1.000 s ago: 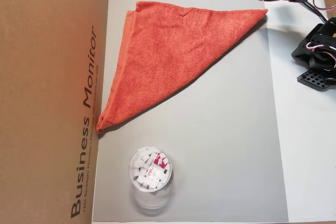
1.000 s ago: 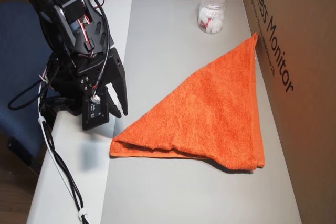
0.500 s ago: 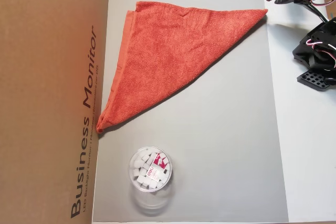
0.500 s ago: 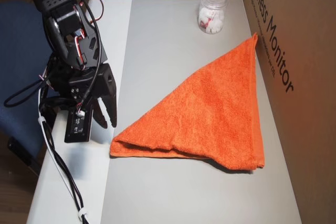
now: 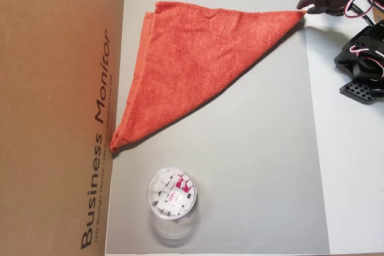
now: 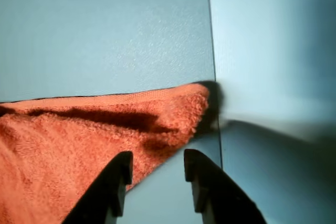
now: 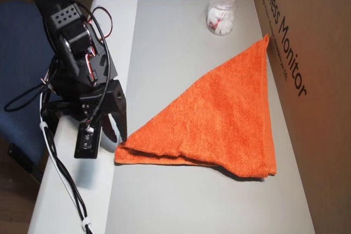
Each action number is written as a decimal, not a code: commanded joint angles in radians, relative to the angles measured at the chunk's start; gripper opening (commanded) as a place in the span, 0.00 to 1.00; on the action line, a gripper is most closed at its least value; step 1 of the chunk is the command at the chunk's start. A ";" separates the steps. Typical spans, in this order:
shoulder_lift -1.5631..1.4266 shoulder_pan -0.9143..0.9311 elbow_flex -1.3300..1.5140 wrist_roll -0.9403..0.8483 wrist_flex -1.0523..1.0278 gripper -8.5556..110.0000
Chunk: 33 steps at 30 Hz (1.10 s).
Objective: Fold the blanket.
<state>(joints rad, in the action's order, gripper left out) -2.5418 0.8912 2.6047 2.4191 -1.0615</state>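
Note:
The blanket [image 5: 198, 70] is an orange-red terry towel lying folded into a triangle on the grey mat [image 5: 258, 166]. One long pointed corner reaches the mat's edge beside the arm. My gripper [image 5: 303, 9] hovers right at that corner; in another overhead view the gripper [image 7: 118, 138] sits at the blanket's [image 7: 219, 119] left tip. In the wrist view the gripper [image 6: 155, 161] is open, its two black fingers [image 6: 118, 182] straddling the edge of the blanket [image 6: 79, 140] just short of its corner. Nothing is gripped.
A clear round tub of white cubes [image 5: 171, 195] stands on the mat away from the arm, also seen as the tub [image 7: 222, 12]. A tall cardboard box [image 5: 60, 112] borders the mat's far side. The arm's base [image 5: 363, 58] sits on the white tabletop, near a blue chair [image 7: 16, 53].
The gripper has swung from beside the mat down to the blanket's pointed corner. The blanket and the tub have not moved.

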 commanded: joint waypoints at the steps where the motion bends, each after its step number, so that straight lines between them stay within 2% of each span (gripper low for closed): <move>1: 0.000 -0.038 0.017 0.014 0.060 0.18; 5: 0.000 -0.083 0.069 0.014 0.150 0.21; 21: 0.002 -0.163 0.201 0.014 0.351 0.21; 33: 0.003 -0.146 0.242 0.014 0.376 0.20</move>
<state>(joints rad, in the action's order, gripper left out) -2.5387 0.7363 2.8455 2.4252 -0.6995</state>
